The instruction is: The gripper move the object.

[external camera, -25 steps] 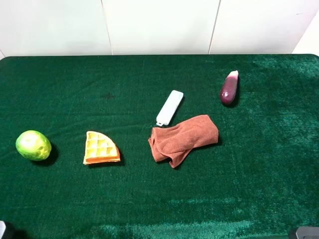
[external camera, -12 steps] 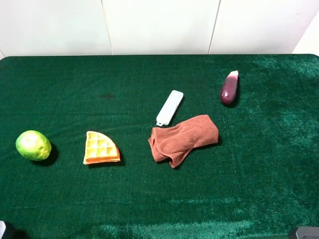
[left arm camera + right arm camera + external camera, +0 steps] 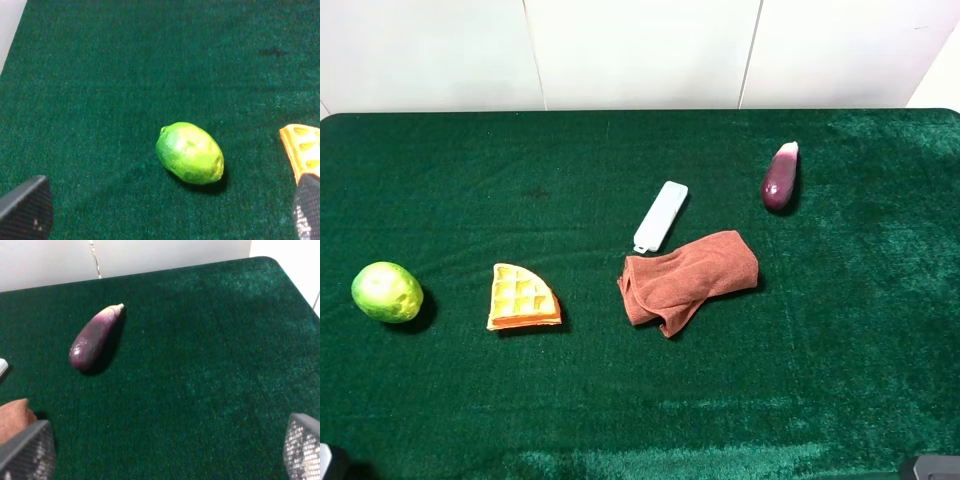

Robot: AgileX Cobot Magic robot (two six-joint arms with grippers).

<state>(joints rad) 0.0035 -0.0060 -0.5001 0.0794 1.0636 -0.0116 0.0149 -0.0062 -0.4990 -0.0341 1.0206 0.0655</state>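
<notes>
- Nothing on the green table (image 3: 470, 160) has moved since a second ago.
- The object (image 3: 661, 215) lies flat, just behind the brown cloth (image 3: 688, 279) and well apart from the eggplant (image 3: 780, 177).
- The left gripper (image 3: 170, 212) has its fingers wide apart near the lime (image 3: 189, 153).
- The right gripper (image 3: 167, 452) is spread wide too, holding nothing.

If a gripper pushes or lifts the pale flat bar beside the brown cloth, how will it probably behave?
The pale bar looks thin, flat and straight, so it is probably stiff and light. Lying flat on the green felt, it should slide rather than roll or tip. Its low profile may make pinching difficult, and a push toward the brown cloth could snag.
</notes>
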